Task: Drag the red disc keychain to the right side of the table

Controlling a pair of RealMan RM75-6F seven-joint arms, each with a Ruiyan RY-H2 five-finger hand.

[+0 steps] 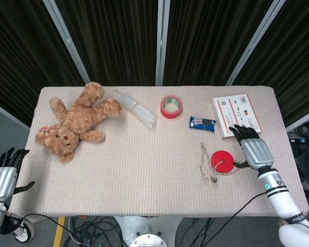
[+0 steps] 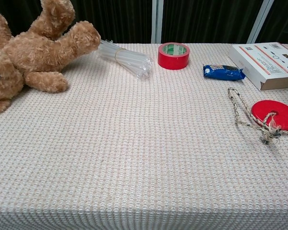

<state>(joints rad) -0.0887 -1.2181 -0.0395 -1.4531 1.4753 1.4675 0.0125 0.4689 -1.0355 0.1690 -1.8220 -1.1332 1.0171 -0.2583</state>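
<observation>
The red disc keychain [image 1: 222,160] lies flat on the woven tablecloth, right of centre, also seen in the chest view as the red disc [image 2: 274,115]. Its braided cord [image 1: 206,163] lies slack on the cloth to the disc's left, the cord [image 2: 245,108] forming a loop in the chest view. My right hand [image 1: 253,149] hovers just right of the disc with its fingers extended and nothing in it. My left hand [image 1: 2,175] hangs off the table's near left corner, fingers apart and empty. Neither hand shows in the chest view.
A white box [image 1: 236,116] lies behind the right hand, and a blue packet [image 1: 202,123] is left of the box. A red tape roll [image 1: 171,106], a bundle of clear straws [image 1: 135,108] and a teddy bear [image 1: 74,121] stand along the back and left.
</observation>
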